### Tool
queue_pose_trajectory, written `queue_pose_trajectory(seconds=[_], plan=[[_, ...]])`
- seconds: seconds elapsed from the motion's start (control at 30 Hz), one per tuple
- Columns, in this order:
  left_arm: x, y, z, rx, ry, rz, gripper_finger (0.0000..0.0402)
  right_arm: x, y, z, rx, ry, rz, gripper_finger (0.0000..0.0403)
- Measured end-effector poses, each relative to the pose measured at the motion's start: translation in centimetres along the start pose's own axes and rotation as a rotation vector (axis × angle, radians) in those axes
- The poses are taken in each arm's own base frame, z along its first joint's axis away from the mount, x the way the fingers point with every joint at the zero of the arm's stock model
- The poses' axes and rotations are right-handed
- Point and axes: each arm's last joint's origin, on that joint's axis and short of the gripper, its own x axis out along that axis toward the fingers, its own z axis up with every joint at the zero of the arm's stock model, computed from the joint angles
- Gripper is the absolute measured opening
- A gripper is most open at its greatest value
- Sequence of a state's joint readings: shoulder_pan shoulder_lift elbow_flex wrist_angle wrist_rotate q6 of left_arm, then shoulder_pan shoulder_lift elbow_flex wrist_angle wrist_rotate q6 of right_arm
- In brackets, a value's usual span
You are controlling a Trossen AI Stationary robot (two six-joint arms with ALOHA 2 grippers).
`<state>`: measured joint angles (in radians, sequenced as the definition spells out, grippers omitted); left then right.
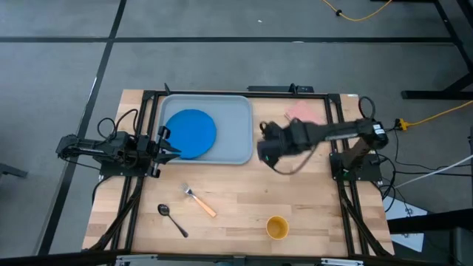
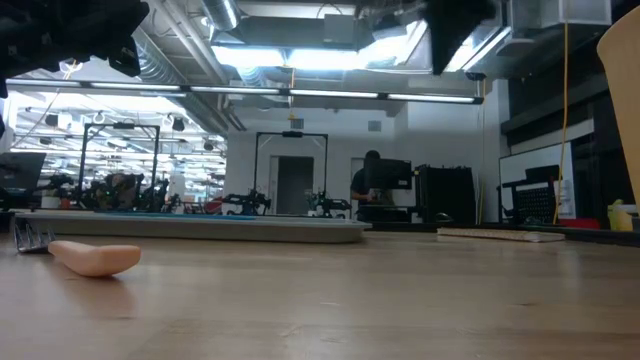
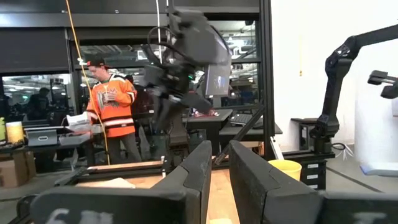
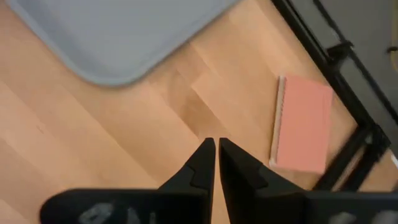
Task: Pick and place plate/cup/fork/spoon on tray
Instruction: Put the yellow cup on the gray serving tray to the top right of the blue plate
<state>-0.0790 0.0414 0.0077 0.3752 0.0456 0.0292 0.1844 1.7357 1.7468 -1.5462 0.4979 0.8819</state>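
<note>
1. Grey floor surrounds a pale wooden bench [image 1: 244, 199] framed by dark rails; the low view looks level across it into a lit workshop.
2. Left gripper [image 1: 168, 145]: parked at the bench's left edge, just beside the tray's left rim. In the left wrist view its fingers [image 3: 198, 168] stand slightly apart with nothing between them.
3. Tray [image 1: 235, 122]: light grey-blue, lying at the far middle of the bench. The blue plate [image 1: 190, 133] rests inside its left half.
4. Spoon [image 1: 171, 219]: dark, lying bare on the near-left part of the bench, well apart from the tray.
5. Fork [image 1: 199, 202]: just right of the spoon, tines toward the tray, orange-tan handle toward the near edge. The low view shows that handle close up.
6. Right gripper [image 1: 263, 151]: held above bare wood just beside the tray's near right corner. In the right wrist view its fingers [image 4: 202, 163] are closed together, empty.
7. Cup [image 1: 277, 227]: yellow-orange, upright near the front edge, right of centre.
8. Pink pad [image 1: 301, 111]: flat on the far right of the bench, right of the tray.
9. Person [image 3: 111, 106]: in an orange shirt, standing in the room beyond the bench, seen in the left wrist view.
</note>
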Motion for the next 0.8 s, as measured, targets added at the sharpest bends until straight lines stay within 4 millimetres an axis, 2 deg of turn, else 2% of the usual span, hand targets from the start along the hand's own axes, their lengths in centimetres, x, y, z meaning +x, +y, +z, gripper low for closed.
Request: queue_pose_trajectory(seconds=[0.33, 0.6, 0.73, 0.8], plan=[[0.0, 0.0, 0.0, 0.000, -0.001, 0.000, 0.0049, -1.9, 4.5, -6.9, 0.002, 0.004, 0.089, 0.0028], [0.0, 0.0, 0.0, -0.030, 0.000, 0.000, 0.0049, -3.8, 7.2, -9.4, 0.088, -0.060, 0.279, 0.0028], [0.0, 0.0, 0.0, -0.064, 0.000, -0.001, 0.0049, -4.9, 8.5, -10.7, 0.066, -0.055, 0.398, 0.0028], [0.0, 0.0, 0.0, -0.080, 0.000, 0.000, 0.0049, -5.4, 9.0, -11.6, -0.013, -0.032, 0.454, 0.0028]])
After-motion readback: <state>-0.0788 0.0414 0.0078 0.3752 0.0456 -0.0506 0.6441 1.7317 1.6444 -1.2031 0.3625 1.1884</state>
